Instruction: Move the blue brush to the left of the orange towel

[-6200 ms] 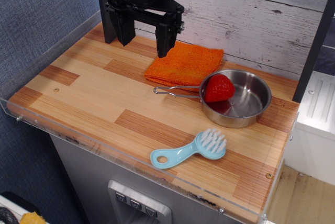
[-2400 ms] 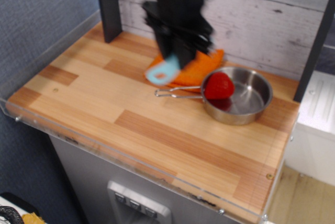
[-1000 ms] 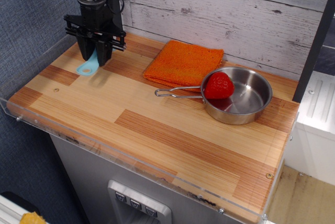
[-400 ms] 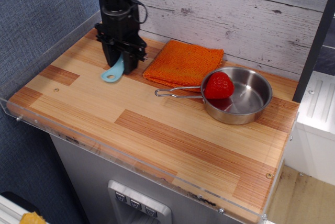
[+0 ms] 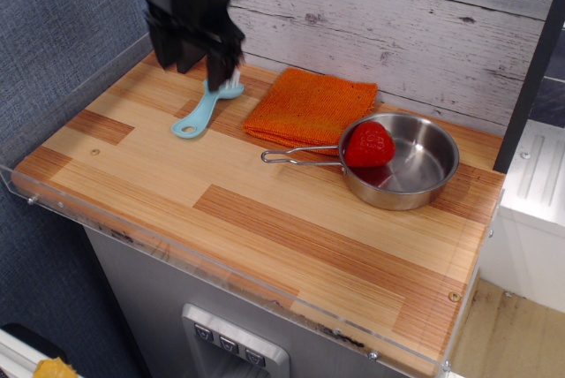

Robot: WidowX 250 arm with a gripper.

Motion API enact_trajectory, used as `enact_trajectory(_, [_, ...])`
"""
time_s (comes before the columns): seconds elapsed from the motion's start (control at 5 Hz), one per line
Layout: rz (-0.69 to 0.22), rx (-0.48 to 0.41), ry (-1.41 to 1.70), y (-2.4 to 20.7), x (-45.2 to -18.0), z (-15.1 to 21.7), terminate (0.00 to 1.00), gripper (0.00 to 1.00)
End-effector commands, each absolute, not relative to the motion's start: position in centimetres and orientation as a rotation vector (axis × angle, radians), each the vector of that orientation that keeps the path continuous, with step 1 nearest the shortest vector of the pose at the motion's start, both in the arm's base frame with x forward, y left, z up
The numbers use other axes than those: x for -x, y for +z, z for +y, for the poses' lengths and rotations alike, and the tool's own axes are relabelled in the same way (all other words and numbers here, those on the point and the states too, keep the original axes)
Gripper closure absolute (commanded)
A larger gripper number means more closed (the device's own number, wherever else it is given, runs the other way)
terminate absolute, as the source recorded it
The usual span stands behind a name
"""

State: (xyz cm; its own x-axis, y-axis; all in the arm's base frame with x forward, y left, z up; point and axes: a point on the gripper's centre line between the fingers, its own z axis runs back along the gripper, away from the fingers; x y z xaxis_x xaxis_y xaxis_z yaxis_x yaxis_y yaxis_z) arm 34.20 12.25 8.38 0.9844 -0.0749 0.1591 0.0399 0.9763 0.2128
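Tool (image 5: pixel 196 47) open above blue brush (image 5: pixel 205 108), left of orange towel (image 5: pixel 310 108).

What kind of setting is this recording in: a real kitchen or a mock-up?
Most likely a lab mock-up of a kitchen counter: a wooden tabletop edged with a clear plastic guard, a plank-patterned backdrop, and toy-like props such as a strawberry sitting in a steel pan.

Single view: high front-right, angled down over wooden table (image 5: pixel 291 219).
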Motion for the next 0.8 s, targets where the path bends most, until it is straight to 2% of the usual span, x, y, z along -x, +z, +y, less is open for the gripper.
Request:
enact_trajectory(0.0, [-0.213, -0.148, 0.034, 12.7, -30.7, 10.5, 0.00, 0.00])
enact_trajectory(0.2, [-0.158, -0.091, 0.040, 11.6, -30.1, 8.9, 0.00, 0.00])
enact_trajectory(0.4, [-0.151, -0.052, -0.018, 11.0, -29.8, 7.9, 0.00, 0.00])
enact_trajectory(0.6, [-0.118, -0.048, -0.047, 10.8, -29.8, 7.4, 0.00, 0.00])
